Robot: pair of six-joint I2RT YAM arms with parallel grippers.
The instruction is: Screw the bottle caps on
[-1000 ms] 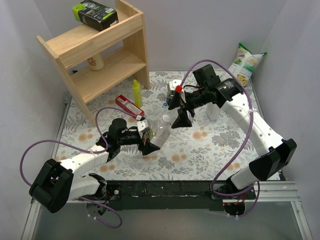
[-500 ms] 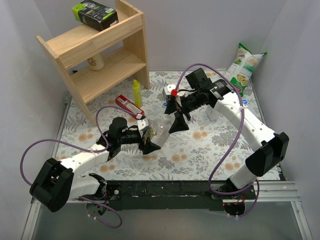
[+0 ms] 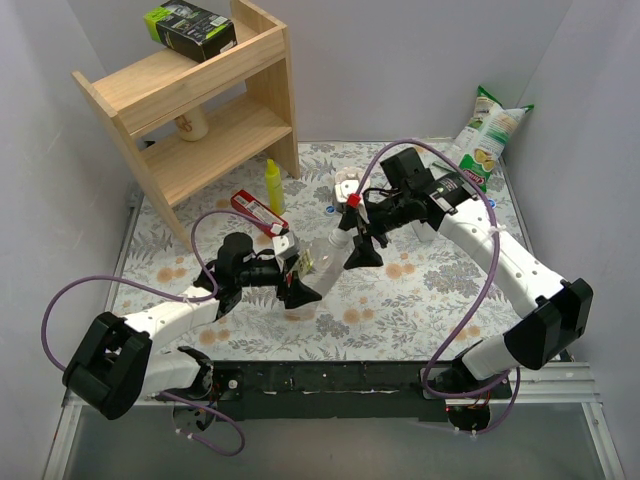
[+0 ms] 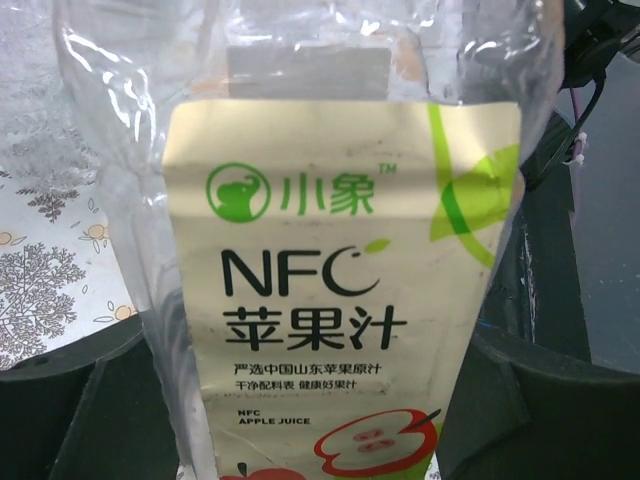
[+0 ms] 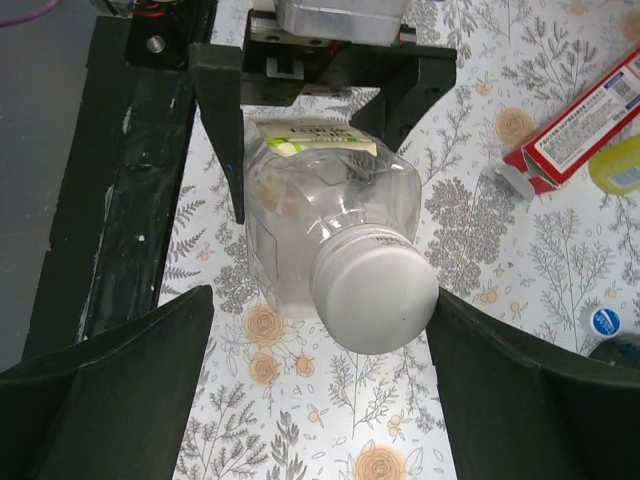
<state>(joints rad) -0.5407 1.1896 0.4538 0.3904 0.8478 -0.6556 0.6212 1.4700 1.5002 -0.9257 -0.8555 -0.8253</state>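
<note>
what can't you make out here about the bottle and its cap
Right wrist: the white cap hides the neck, so how far it is screwed on is unclear.
Left wrist: the bottle fills the frame; the top edge cuts off its cap.
Top view: the cap shows between the right gripper's fingers, but contact is unclear.

Floral table [image 3: 400,300] carries shelf [image 3: 190,110], red box [image 3: 258,212] (flap open), yellow squeeze bottle [image 3: 273,187].
</note>
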